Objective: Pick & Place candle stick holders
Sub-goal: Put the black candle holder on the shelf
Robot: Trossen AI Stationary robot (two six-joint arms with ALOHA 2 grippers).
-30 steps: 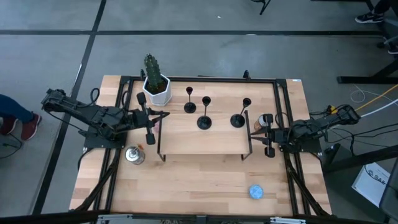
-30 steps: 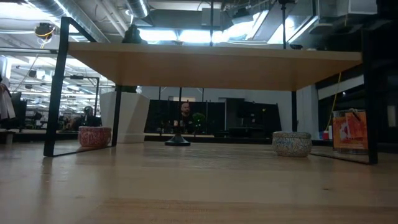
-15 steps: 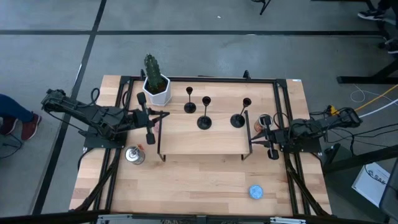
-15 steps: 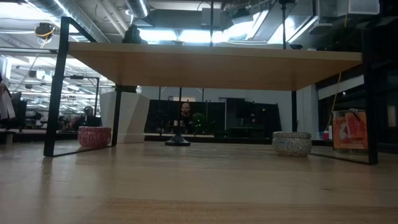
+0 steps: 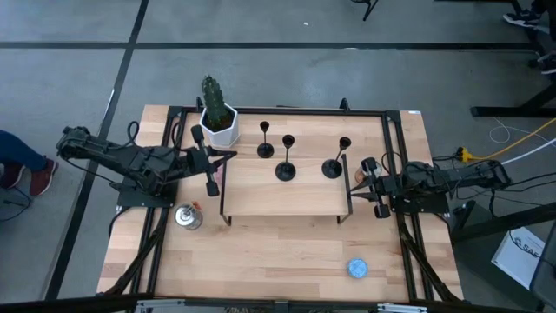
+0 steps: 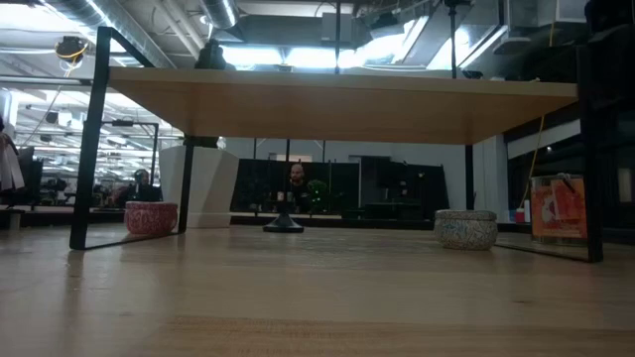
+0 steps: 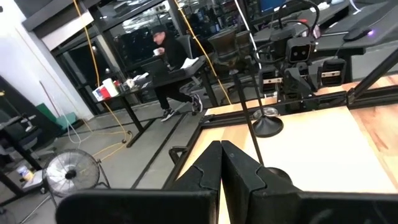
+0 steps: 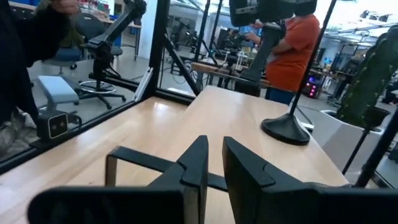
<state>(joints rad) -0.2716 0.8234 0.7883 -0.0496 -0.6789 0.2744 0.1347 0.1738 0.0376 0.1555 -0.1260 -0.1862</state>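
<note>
So all three candle stick holders are standing upright, two of them on the raised wooden shelf in the middle of the tabletop: the left holder sits on the tabletop behind the shelf near the white cactus pot, the middle holder is just beside it and a bit forward, and the right holder stands apart toward my right side. My left hand hovers at the shelf's left end, pinched completely closed with nothing in it; in the left wrist view the fingers are pressed together and a holder stands ahead of them. My right hand is out by the shelf's right end, next to the right holder but not touching it, jaws nearly closed with a thin gap and empty; the right wrist view shows a holder base farther ahead. A metal can sits at the front left, a blue tin near the front right. Under the shelf from low down I see a pink tin and a grey tin.
</note>
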